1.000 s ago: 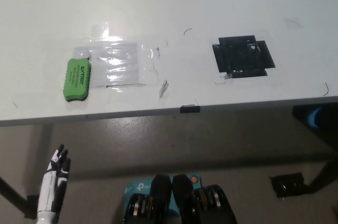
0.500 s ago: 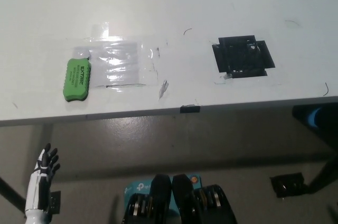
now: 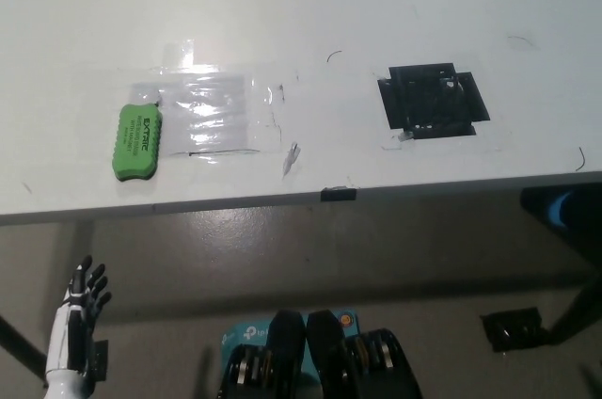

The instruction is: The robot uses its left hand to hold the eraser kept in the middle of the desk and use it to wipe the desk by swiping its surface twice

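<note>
A green eraser (image 3: 138, 140) with black lettering lies flat on the white desk (image 3: 310, 4), at its left side, beside a patch of clear tape (image 3: 209, 115). My white left hand (image 3: 75, 324) hangs below the desk's front edge at the lower left, well short of the eraser, with its fingers apart and nothing in it. My right hand does not show in the head view.
A black tape square (image 3: 433, 100) is stuck to the desk at the right. A small black clip (image 3: 339, 194) sits on the desk's front edge. Below the desk lie the floor, a black object (image 3: 511, 328) and a dark desk leg (image 3: 576, 310) at the right.
My left hand moved to the left a second ago, then held nearly still. The eraser has not moved.
</note>
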